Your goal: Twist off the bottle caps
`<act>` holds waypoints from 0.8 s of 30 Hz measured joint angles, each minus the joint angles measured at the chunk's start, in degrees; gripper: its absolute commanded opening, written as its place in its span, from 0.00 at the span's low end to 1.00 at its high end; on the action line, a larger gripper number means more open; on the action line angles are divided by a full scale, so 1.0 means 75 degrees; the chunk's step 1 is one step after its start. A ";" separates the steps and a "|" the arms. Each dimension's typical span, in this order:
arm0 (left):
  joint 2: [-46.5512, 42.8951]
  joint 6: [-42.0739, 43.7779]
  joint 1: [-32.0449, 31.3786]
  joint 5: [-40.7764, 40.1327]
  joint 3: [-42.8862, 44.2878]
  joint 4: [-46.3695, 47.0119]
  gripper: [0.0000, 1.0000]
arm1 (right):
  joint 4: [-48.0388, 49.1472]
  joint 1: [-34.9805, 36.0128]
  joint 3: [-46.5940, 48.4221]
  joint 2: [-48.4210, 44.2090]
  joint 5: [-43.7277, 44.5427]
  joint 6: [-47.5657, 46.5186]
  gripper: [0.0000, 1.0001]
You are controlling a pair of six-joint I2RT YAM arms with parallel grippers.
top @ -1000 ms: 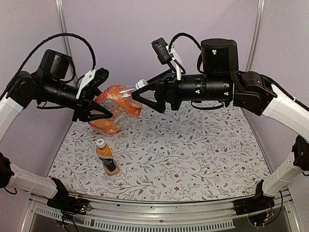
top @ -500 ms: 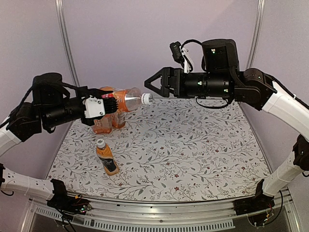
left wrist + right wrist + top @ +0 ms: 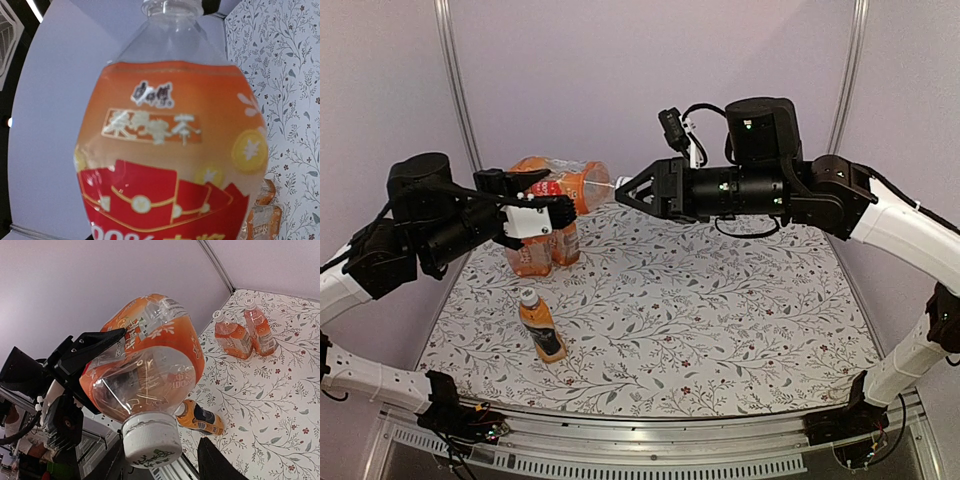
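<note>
Label of held bottle (image 3: 170,150): white Chinese-char. logo, 2nd Chinese line below; "100%" on red band; cap (image 3: 151,440): green print, illegible.

A tabletop (image 3: 720,320) covered in a white cloth printed with grey leafy sprigs and small red flowers. Plain lilac walls (image 3: 620,60) stand behind the tabletop. Slim metal posts rise at its back left corner (image 3: 455,90) and back right corner (image 3: 850,70). A ribbed aluminium rail (image 3: 650,425) runs along its near edge.

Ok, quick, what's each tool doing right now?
Left tool: closed on the large clear plastic bottle of orange drink.
Right tool: at its round white plastic cap; cannot tell.
</note>
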 measured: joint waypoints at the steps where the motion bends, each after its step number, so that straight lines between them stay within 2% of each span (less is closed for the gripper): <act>1: 0.0020 0.0009 0.0000 -0.0020 -0.0009 0.0000 0.34 | 0.0055 0.0009 -0.0035 0.0000 -0.0050 -0.0012 0.36; 9: 0.0035 0.0009 -0.0009 -0.0023 -0.0012 0.0058 0.34 | 0.0233 0.0009 -0.0050 0.0000 -0.0268 0.0079 0.32; 17: 0.0006 0.0006 -0.0044 0.0012 -0.0029 0.0052 0.35 | 0.0280 0.0006 -0.0050 0.0000 -0.0289 -0.0067 0.36; 20: 0.0000 0.0006 -0.0055 0.0015 -0.0035 0.0041 0.35 | 0.0289 0.0006 -0.0050 0.0000 -0.0291 -0.0114 0.25; 23: -0.0015 -0.0067 -0.0055 0.0015 -0.0035 0.0035 0.35 | 0.0338 0.0006 -0.0050 -0.0012 -0.0356 -0.0172 0.01; 24: -0.0023 -0.0096 -0.0055 0.0015 -0.0035 0.0035 0.35 | 0.0350 0.0000 -0.0050 -0.0015 -0.0373 -0.0131 0.00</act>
